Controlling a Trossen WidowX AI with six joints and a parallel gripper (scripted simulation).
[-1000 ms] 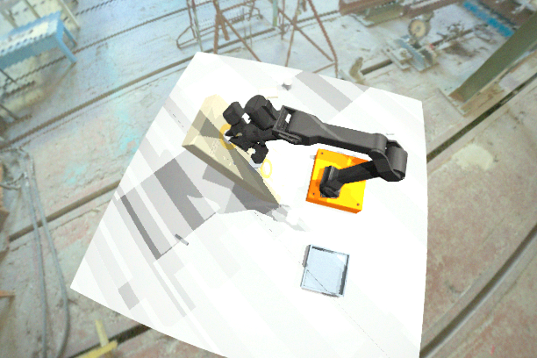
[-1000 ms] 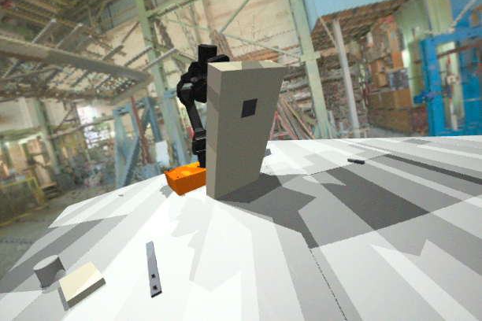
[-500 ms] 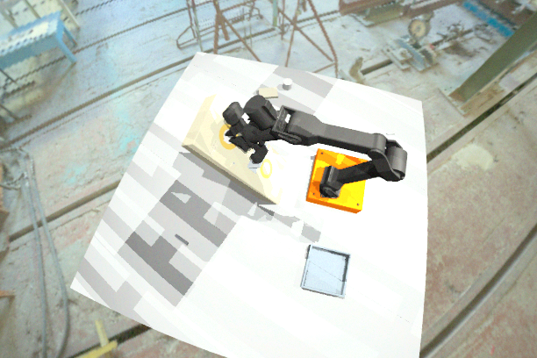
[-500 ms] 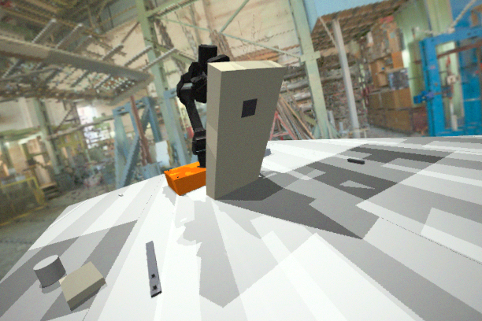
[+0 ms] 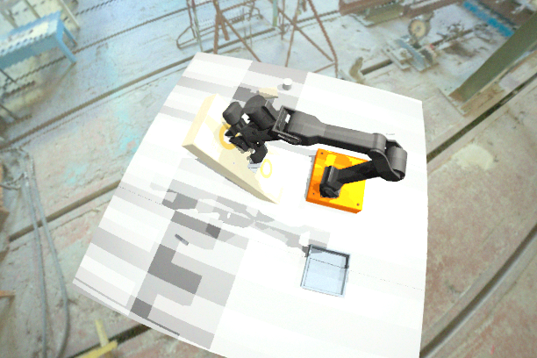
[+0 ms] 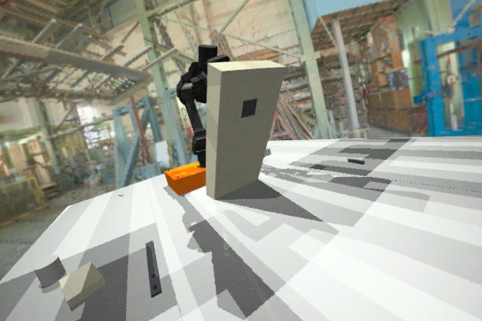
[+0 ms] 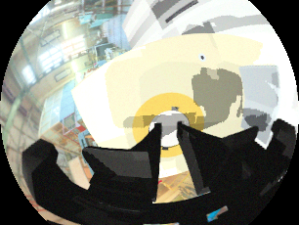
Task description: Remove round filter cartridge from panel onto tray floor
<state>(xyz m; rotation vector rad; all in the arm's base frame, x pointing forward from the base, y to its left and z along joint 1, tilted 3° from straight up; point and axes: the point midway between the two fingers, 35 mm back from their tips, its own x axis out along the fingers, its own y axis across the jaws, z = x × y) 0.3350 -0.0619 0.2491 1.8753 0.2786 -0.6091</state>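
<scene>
The upright cream panel (image 5: pixel 206 130) blocks all passage beyond the gripper (image 5: pixel 239 139), whose nearly closed fingers sit at the yellow ring (image 7: pixel 146 119) on the panel's face. Between panel and orange base plate (image 5: pixel 351 200) lies a narrow open strip. The tray (image 5: pixel 325 257) stands well apart, with open table (image 5: pixel 386 130) surface around it.
</scene>
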